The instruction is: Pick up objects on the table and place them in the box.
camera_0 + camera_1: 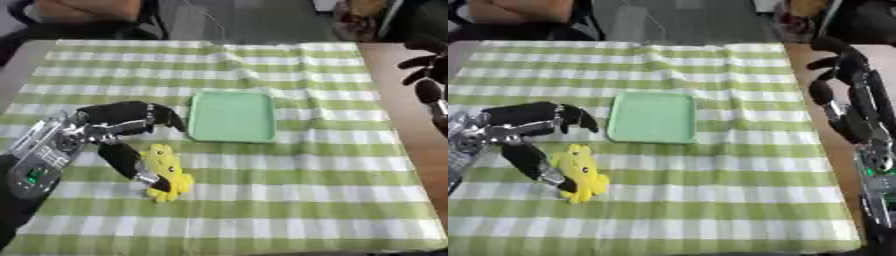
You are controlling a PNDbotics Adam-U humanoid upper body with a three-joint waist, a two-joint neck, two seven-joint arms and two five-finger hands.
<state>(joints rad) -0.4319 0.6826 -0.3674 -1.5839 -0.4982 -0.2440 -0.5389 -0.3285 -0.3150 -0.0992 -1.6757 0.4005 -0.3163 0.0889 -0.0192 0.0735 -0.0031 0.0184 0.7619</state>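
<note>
A yellow soft toy lies on the green checked cloth, left of centre and near the front. My left hand hovers over it from the left: the thumb reaches down towards the toy's left side but is still above it, while the fingers stretch out above and beyond it without closing round it. A shallow pale green tray lies flat in the middle of the table, just past the toy. My right hand hangs at the right edge, above the bare wooden table top, with its fingers loosely curled and nothing in it.
The green and white checked cloth covers most of the table. A strip of bare wood runs down the right side. A person sits at the far edge, top left.
</note>
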